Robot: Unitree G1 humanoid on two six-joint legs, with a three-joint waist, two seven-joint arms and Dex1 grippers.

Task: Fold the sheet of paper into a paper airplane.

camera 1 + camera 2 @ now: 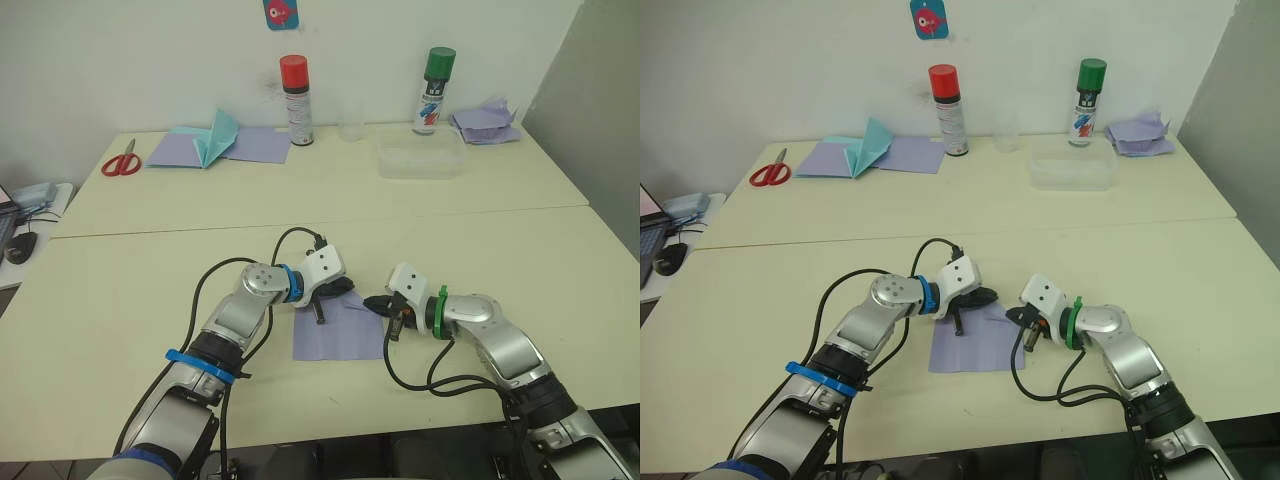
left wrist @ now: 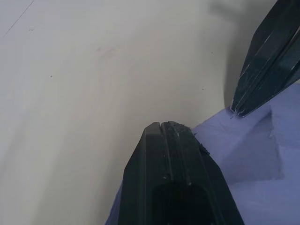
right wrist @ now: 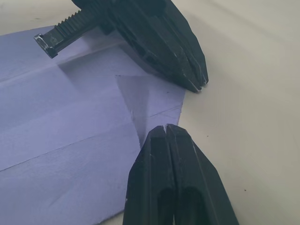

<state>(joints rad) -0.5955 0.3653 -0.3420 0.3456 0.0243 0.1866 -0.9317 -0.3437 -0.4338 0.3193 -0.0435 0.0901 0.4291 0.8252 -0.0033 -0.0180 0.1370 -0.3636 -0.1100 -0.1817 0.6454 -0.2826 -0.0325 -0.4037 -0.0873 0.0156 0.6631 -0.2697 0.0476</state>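
Early fold: both grippers work the far edge of the sheet, lying flat on the table.
Left gripper, closed and empty, presses near the middle of the far edge; right gripper, closed and empty, tip at the far-right edge. Sheet between the grippers, roughly square, no clear long axis, creases running away from the robot, no nose yet. Next move likely calls for lifting a corner toward the centre crease.
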